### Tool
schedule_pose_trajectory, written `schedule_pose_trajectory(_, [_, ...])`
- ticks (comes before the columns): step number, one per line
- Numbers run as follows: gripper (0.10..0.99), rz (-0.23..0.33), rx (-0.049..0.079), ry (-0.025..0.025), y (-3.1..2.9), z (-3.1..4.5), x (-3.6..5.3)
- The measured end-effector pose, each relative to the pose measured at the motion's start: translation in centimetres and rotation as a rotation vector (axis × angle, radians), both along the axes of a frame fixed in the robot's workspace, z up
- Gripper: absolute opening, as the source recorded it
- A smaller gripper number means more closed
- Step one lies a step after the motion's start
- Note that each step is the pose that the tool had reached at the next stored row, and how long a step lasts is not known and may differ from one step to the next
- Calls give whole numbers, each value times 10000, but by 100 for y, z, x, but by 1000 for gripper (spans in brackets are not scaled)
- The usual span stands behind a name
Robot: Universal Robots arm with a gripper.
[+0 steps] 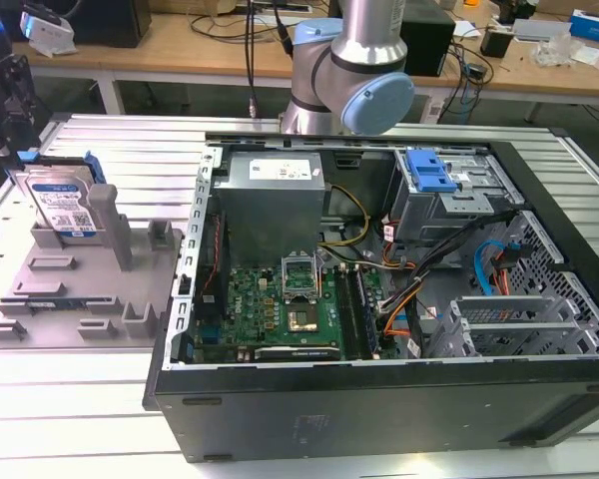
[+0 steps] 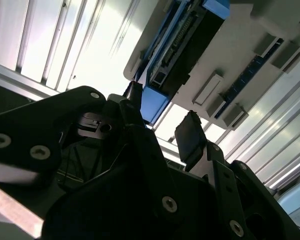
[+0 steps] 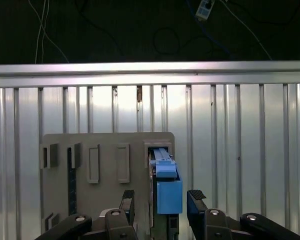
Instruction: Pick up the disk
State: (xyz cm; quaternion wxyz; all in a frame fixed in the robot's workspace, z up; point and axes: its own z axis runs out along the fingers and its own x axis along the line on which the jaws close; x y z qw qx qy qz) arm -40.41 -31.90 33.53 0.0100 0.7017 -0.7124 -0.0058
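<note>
The open gripper [image 3: 162, 196] hangs over the standing disk [image 3: 167, 175]. If it closes off centre, the disk may tilt or jam in the tray [image 3: 105, 142].

A ribbed metal table [image 1: 80, 419] shines under bright light. Behind it stand wooden workbenches [image 1: 180, 50] strewn with cables [image 1: 248, 40]. The floor [image 3: 140, 30] is dark.

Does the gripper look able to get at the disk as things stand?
Probably yes: the gripper hangs open right over the disk standing in the grey fixture, a finger on each side, nothing between.
</note>
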Motion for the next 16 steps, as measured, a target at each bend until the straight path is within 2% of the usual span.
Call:
schedule_pose_trajectory(10, [541,0,0,-1,13,-79,-1])
schedule_pose_trajectory(16, [541,0,-2,-2,45,-124,-7])
